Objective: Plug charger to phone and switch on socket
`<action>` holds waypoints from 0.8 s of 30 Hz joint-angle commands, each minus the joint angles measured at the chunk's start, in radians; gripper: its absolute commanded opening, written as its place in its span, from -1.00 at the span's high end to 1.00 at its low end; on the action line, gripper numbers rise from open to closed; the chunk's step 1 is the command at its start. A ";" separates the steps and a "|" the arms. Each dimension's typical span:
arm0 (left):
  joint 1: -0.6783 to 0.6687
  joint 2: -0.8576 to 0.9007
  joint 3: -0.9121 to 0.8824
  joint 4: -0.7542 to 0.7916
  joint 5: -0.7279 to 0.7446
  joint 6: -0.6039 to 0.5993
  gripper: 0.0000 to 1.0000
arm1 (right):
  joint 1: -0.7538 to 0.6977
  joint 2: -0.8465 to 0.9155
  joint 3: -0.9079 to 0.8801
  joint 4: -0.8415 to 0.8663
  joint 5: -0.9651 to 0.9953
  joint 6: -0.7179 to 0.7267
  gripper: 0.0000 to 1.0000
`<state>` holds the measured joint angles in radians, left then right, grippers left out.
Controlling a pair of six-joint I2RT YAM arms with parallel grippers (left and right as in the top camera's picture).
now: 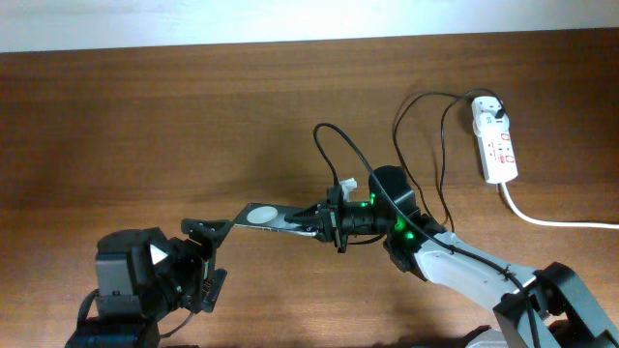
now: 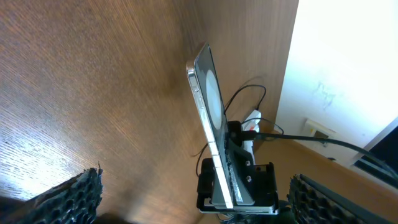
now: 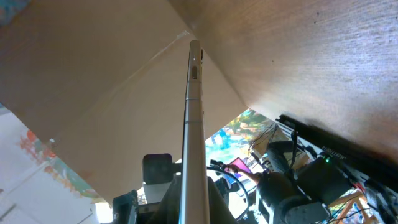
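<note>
Overhead, the brown tabletop [image 1: 145, 126] fills the frame, and the phone [image 1: 276, 218] is held up off it near the middle, tilted so that one white circle on its face shows.

The right arm [image 1: 464, 266] comes in from the lower right of the phone, with green lights glowing at its wrist. The left arm [image 1: 131, 280] sits to the phone's lower left.

The socket [image 1: 495, 145] lies flat, well apart from the phone, far to its upper right. Its red marks face up and its thick white cord [image 1: 542, 217] trails away to the right edge.

The charger [image 1: 441, 159] has its black adapter seated in the socket's far end. Its thin cable loops down and across toward the phone and passes behind the right wrist. Whether the plug tip sits in the phone, I cannot tell.

The right claw [image 1: 327, 222] is closed tight on the phone's right-hand end. The right wrist view shows the phone edge-on, rising straight up from between the fingers.

The left claw [image 1: 207, 253] is just off the phone's left end and spread wide. In the left wrist view its textured fingers [image 2: 68, 199] stand far apart at the bottom corners, gripping nothing, with the phone beyond them.
</note>
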<state>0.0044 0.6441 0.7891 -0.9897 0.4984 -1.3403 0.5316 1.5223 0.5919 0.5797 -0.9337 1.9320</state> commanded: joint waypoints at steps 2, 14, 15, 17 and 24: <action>0.005 -0.003 -0.003 0.010 0.011 -0.059 -1.00 | 0.006 -0.016 0.016 0.011 -0.024 0.108 0.92; -0.235 0.434 -0.003 0.281 0.023 -0.177 -0.70 | 0.006 -0.016 0.016 0.010 -0.024 0.108 0.92; -0.238 0.476 -0.003 0.310 0.034 -0.194 -0.67 | 0.006 -0.016 0.016 0.011 -0.024 0.108 0.92; -0.238 0.517 -0.003 0.370 0.037 -0.221 -0.49 | 0.006 -0.016 0.016 0.010 -0.023 0.108 0.92; -0.247 0.522 -0.003 0.448 0.029 -0.290 0.23 | 0.006 -0.016 0.016 0.011 0.021 0.154 0.92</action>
<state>-0.2291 1.1599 0.7864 -0.5556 0.5243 -1.6207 0.5316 1.5219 0.5926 0.5827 -0.9203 2.0674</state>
